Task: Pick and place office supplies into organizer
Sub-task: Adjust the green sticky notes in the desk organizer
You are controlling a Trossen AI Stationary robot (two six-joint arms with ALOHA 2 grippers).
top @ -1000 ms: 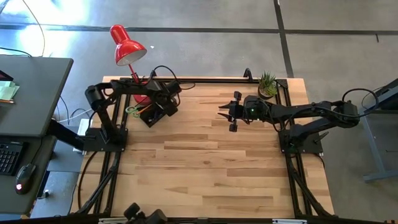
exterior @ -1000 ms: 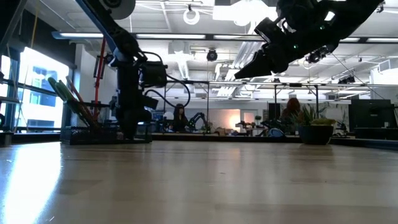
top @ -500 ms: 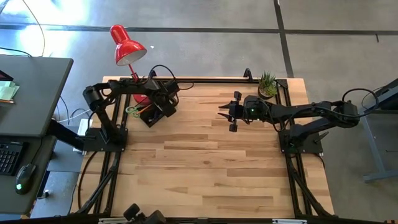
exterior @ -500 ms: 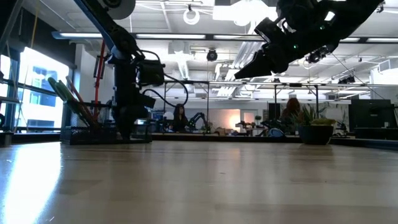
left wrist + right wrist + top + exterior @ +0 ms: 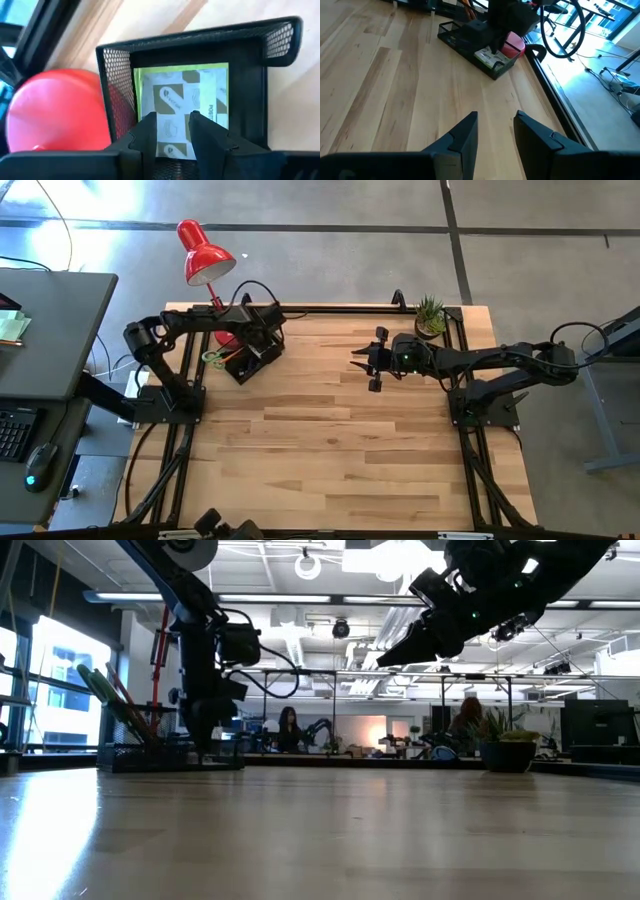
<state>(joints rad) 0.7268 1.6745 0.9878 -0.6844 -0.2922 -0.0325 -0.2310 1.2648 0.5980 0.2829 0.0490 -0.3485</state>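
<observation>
The black mesh organizer [image 5: 240, 365] stands at the table's far left, next to the lamp. In the left wrist view the lime-green sticky-note pad [image 5: 210, 95] lies flat on the floor of one compartment [image 5: 200, 35]. My left gripper [image 5: 172, 131] hangs over that compartment, pointing down, open, with its fingers above the pad and a gap between them. Green scissors handles [image 5: 212, 357] and orange pencils [image 5: 232, 352] stick out of the organizer's other end. My right gripper [image 5: 365, 361] hovers open, high over the table's far middle.
The red desk lamp [image 5: 205, 255] leans over the far left corner, and its round base [image 5: 55, 112] sits right against the organizer. A small potted plant [image 5: 430, 315] stands at the far right. Bare wood lies between the two arms and toward the near edge.
My left gripper has risen a little above the organizer and drifted slightly toward the table's left edge, while its arm's elbow swung out to the left. The organizer and its contents have stayed put.
</observation>
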